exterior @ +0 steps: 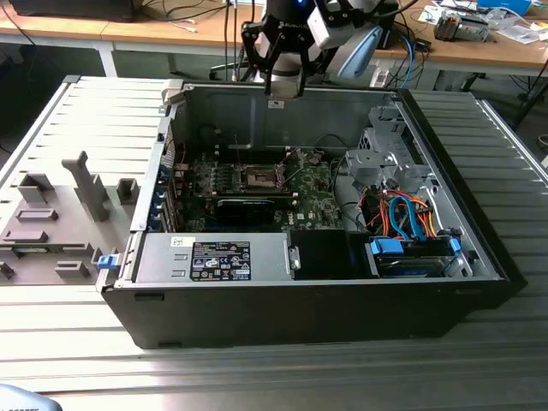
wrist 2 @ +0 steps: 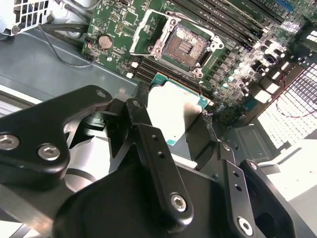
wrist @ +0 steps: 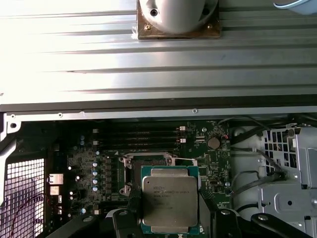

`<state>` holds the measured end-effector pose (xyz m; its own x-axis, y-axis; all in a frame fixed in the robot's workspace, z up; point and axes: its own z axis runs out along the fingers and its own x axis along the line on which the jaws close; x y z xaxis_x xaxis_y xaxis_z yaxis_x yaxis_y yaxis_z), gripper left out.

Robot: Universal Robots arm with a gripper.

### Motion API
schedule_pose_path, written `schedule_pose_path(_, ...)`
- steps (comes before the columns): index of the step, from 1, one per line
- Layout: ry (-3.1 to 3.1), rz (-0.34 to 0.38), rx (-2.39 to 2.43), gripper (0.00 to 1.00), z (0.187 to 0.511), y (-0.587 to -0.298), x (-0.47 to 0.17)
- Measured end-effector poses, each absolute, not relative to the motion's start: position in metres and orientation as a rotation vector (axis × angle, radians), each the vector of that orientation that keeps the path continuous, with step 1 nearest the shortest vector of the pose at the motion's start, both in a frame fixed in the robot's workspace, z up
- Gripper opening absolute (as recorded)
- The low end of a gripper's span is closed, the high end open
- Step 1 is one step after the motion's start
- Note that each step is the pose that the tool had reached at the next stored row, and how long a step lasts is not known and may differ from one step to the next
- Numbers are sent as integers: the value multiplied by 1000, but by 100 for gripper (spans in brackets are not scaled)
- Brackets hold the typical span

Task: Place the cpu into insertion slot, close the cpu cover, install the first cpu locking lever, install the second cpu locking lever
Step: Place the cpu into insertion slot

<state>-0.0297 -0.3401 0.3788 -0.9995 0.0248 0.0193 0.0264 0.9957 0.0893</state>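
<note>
My gripper (exterior: 284, 84) hangs above the back wall of the open computer case, shut on the cpu (wrist: 170, 201). The cpu is a flat square chip with a dull silver top and a green edge, held by its two sides between the black fingers (wrist 2: 148, 144); it also appears in the second wrist view (wrist 2: 173, 111). Below it on the green board lies the insertion slot (wrist 2: 184, 45), a bare brownish pin field in a silvery rim (exterior: 257, 178). The cpu cover (wrist 2: 137, 35) stands swung open beside the slot.
The black case (exterior: 300, 317) lies on a ribbed metal table. Inside are a power supply (exterior: 214, 257) at the front, a drive cage (exterior: 390, 158) with orange and blue cables (exterior: 402, 218), long memory slots (wrist 2: 233, 25) and a black card (exterior: 244, 205). A grey fixture (exterior: 60, 214) sits at the exterior view's left.
</note>
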Motion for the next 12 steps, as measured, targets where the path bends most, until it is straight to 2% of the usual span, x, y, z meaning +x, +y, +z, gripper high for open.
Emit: schedule_pose_path(12, -3120, -140, -40, 55, 377, -340, -31)
